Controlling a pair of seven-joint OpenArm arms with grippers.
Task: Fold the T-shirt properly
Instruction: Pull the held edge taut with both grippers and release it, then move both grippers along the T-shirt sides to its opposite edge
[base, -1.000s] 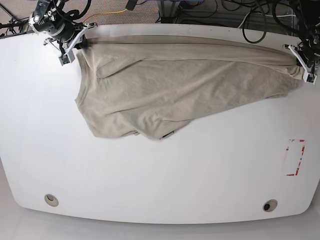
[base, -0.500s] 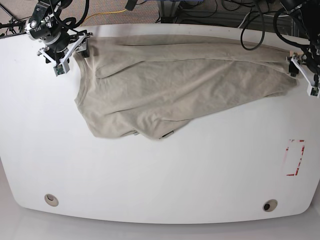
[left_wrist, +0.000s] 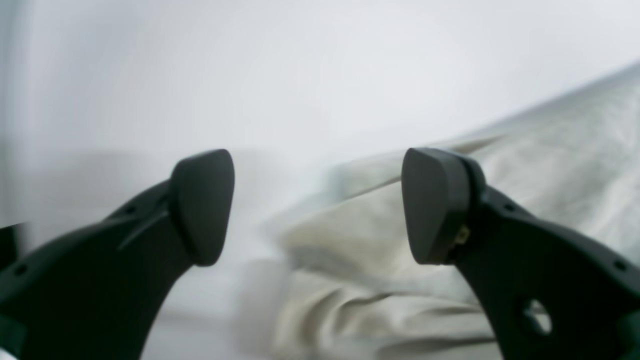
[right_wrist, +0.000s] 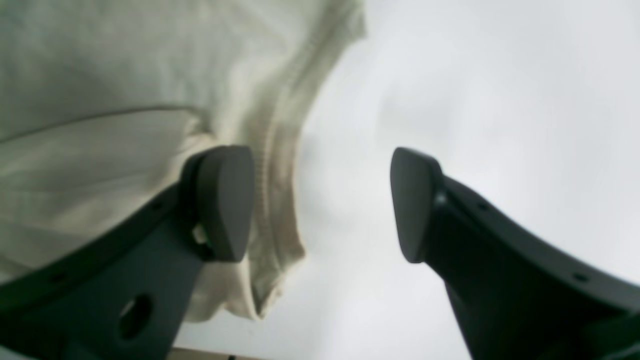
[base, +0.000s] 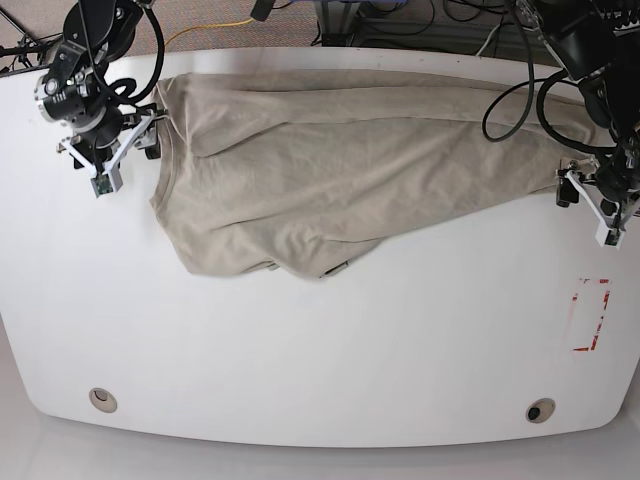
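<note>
Cloth lies spread and wrinkled across the far half of the white bench (base: 320, 360): the T-shirt (base: 340, 170). Left gripper (base: 590, 205) and right gripper (base: 118, 160) sit beside its two ends, jaws released, grasping nothing.

A: Quick count, pls?
B: We see one T-shirt (base: 330, 170), one white table (base: 300, 360).
A: Grippers?
B: Two: left gripper (base: 590, 205), right gripper (base: 118, 150). Plus two round holes (base: 103, 400) near table's front edge, one red-marked rectangle (base: 590, 315).
</note>
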